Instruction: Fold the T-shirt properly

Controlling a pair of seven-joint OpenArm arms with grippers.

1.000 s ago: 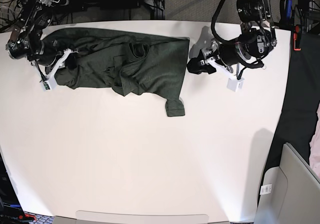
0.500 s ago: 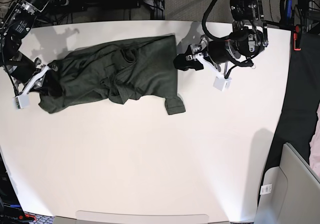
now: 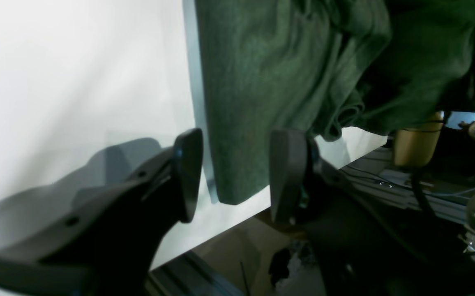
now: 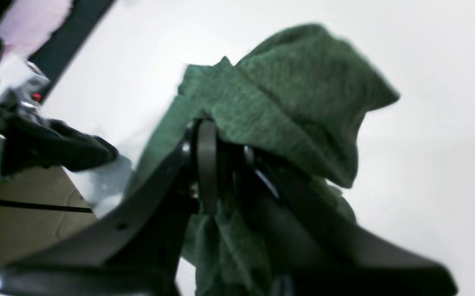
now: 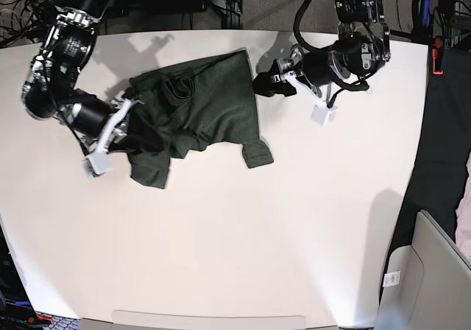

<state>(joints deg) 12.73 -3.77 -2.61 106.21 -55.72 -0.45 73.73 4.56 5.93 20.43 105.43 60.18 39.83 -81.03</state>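
Right claw (image 5: pixel 132 127), pinching the T-shirt (image 5: pixel 210 109), has dragged it inward; left claw (image 5: pixel 263 84) spread

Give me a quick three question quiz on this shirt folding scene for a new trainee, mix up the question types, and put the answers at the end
1. True or false: the right gripper is shut on the T-shirt.
2. How does the left gripper stand? A) shut on the cloth B) open, astride the shirt's corner C) out of view
3. Fill in: the shirt lies bunched on the white ____.

Key: 1 true; 2 B; 3 table.
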